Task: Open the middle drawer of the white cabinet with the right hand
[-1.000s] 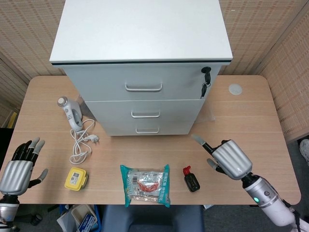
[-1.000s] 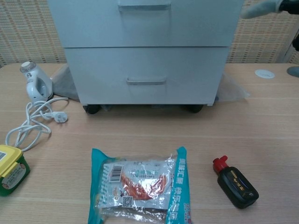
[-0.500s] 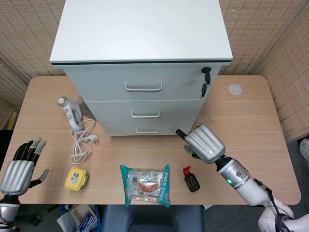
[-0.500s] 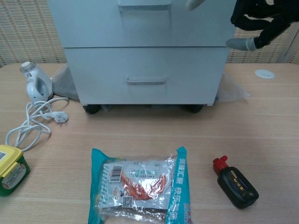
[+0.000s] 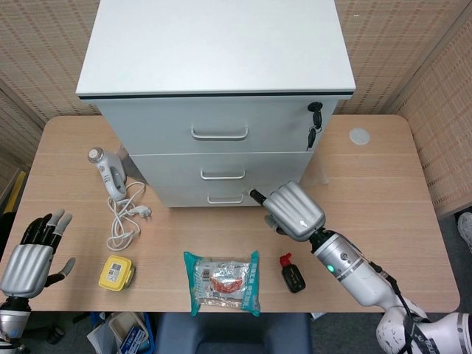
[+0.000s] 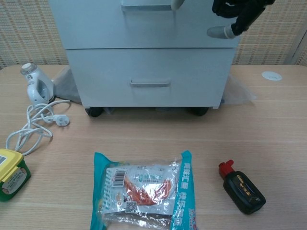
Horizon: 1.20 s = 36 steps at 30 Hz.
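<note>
The white cabinet [image 5: 214, 44] stands at the back of the table with three shut drawers. Its middle drawer handle [image 5: 222, 175] shows in the chest view at the top edge as the middle drawer handle [image 6: 146, 6]. My right hand [image 5: 295, 212] hovers in front of the cabinet's lower right, fingers partly curled and pointing left, holding nothing. In the chest view the right hand [image 6: 237, 12] is at the top right, and one of its fingertips [image 6: 177, 4] is by the handle's right end. My left hand [image 5: 29, 258] is open at the table's front left corner, far from the cabinet.
A snack packet [image 5: 221, 282], a black bottle with a red cap [image 5: 292, 273] and a yellow box [image 5: 116, 272] lie along the front. A white handheld device with a cord [image 5: 107, 171] lies left of the cabinet. Keys [image 5: 315, 122] hang from the top drawer's lock.
My right hand has swept from the front right of the table up and leftward to the cabinet front, reaching the middle handle's right end. The left hand has stayed put.
</note>
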{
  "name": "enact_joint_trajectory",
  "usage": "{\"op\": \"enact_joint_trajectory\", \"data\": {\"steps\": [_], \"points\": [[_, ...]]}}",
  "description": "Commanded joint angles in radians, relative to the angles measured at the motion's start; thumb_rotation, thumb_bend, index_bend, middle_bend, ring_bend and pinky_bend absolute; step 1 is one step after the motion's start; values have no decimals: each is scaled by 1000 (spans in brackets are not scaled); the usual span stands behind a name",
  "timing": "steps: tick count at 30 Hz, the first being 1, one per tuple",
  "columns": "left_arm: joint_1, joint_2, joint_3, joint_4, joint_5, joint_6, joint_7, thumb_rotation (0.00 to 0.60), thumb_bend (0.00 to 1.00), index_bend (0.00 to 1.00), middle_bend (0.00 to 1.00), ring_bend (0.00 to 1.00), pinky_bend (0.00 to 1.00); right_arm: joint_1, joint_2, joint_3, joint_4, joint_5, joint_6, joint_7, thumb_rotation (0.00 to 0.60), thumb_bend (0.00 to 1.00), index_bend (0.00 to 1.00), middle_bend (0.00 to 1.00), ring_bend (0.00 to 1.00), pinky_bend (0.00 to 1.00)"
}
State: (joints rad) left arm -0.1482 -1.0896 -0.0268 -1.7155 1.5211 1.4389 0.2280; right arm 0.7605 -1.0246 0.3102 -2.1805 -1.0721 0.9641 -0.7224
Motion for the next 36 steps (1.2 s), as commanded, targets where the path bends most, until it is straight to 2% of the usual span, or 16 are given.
{"op": "enact_joint_trajectory", "data": {"steps": [1, 7, 18, 36], "points": [[-1, 0, 0, 0, 1, -1, -1, 600, 293, 0, 0, 0, 85, 43, 5, 1, -24, 73, 26, -55, 600, 342, 204, 888, 929, 760], [-5, 1, 0, 1, 6, -4, -1, 600, 293, 0, 0, 0, 85, 103, 12, -4, -45, 176, 47, -100, 600, 414, 204, 915, 955, 785], [-7, -2, 1, 5, 6, -7, -6, 600, 293, 0, 0, 0, 85, 175, -18, -27, -23, 242, 103, -137, 600, 415, 204, 918, 956, 786], [-6, -3, 1, 9, 4, -6, -8, 600, 293, 0, 0, 0, 85, 266, -62, -69, 31, 319, 118, -152, 600, 416, 204, 918, 956, 786]]}}
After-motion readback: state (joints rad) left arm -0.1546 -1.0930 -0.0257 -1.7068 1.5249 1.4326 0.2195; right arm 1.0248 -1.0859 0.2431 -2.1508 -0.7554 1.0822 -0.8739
